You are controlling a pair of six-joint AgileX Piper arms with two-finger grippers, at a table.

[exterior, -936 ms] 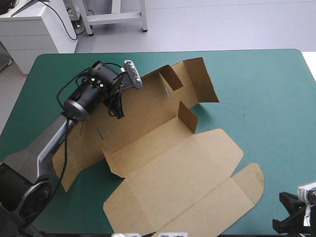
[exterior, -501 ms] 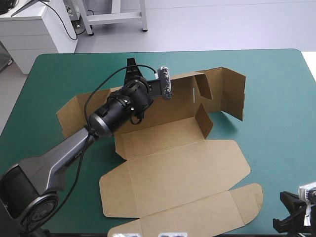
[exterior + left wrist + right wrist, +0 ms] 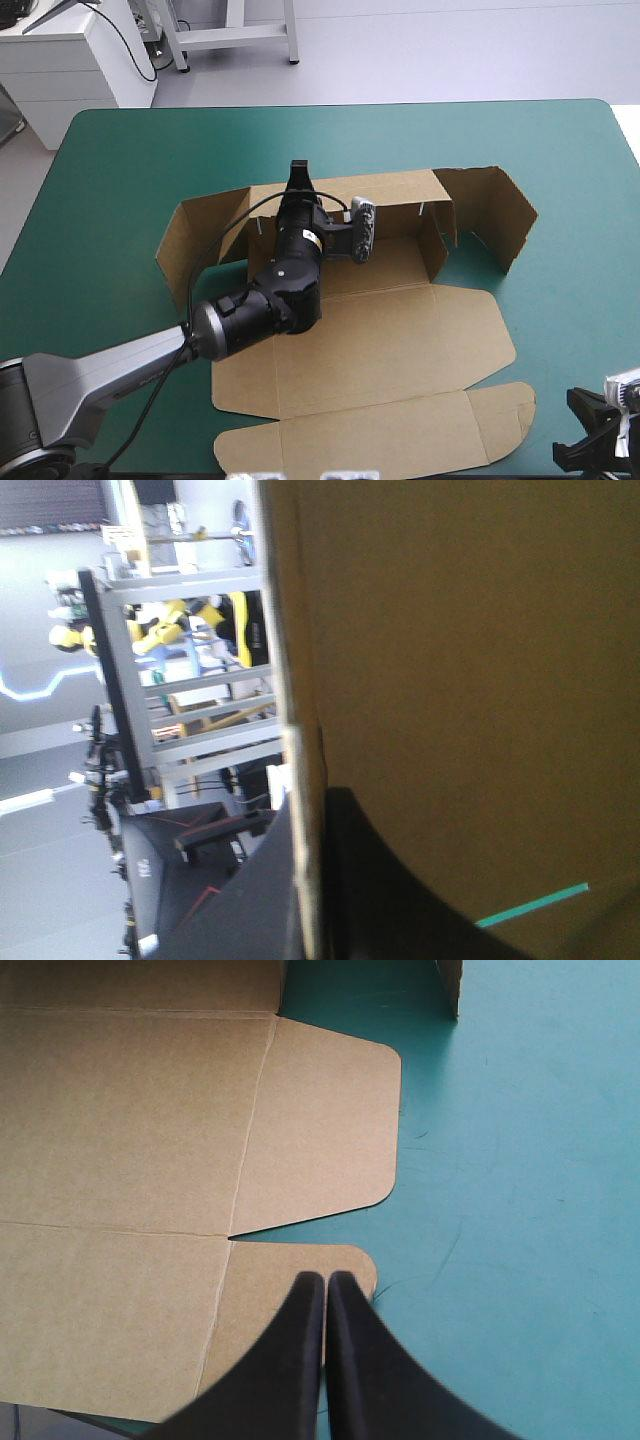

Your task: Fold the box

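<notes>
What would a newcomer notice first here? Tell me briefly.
The brown box sprawls across the middle of the teal-green table, its lid panels flat toward the near edge, its far wall and end flaps raised. The left pincer reaches over it and pinches the top edge of that far wall. The right pincer hangs shut near the table's near right corner, pointing at the box's rounded flap.

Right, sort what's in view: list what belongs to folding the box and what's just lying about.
Part of the job: box, back wall raised; left gripper, shut on that wall; right gripper, shut, by the near right flap.
Just there: table with teal-green cover.
</notes>
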